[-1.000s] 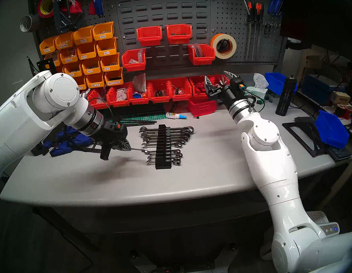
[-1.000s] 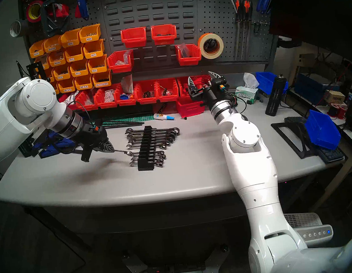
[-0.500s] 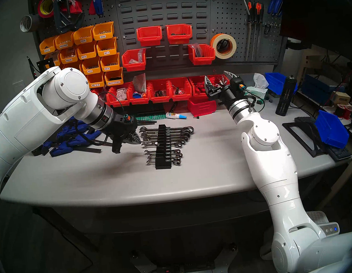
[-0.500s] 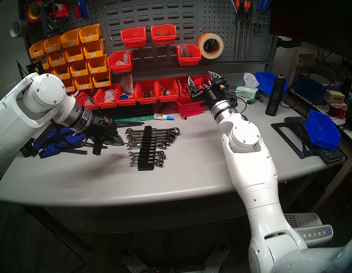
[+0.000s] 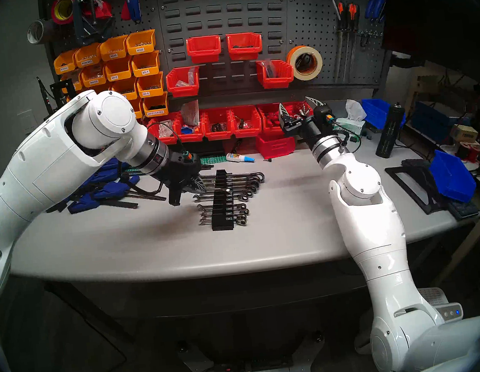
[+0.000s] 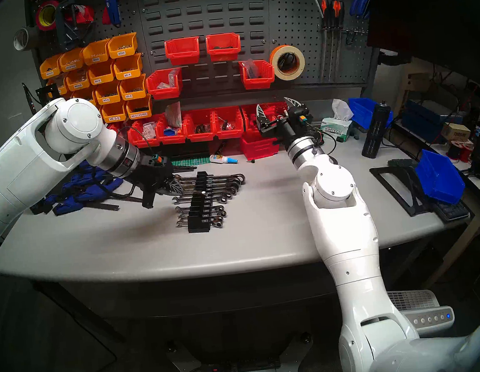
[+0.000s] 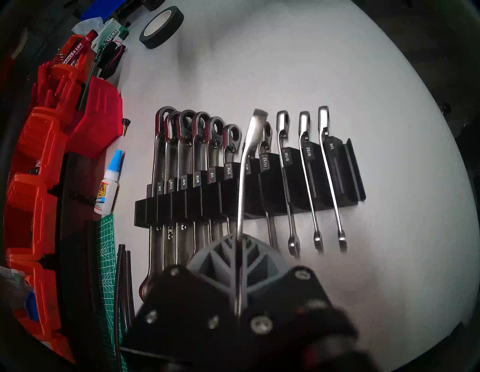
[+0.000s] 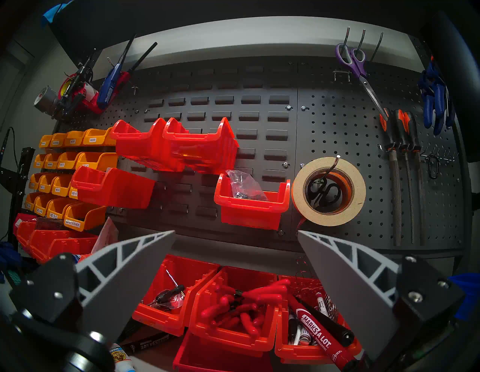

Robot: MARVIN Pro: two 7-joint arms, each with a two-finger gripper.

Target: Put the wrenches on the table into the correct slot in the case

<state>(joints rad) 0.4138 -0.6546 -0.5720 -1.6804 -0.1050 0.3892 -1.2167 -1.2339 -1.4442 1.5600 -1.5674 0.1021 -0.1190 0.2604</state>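
On the table (image 5: 121,245), the left tool (image 7: 240,239) clamps a wrench (image 7: 246,166) above the case (image 7: 272,192) of wrenches.

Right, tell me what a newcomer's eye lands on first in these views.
First, the left pincer, shut on a chrome wrench and holding it above the black wrench rack mid-table, over the gap between the 7/16 and 11/32 labels. Next, the wall of orange bins and red bins behind the table. The right pincer is raised, open and empty, near the red bins.
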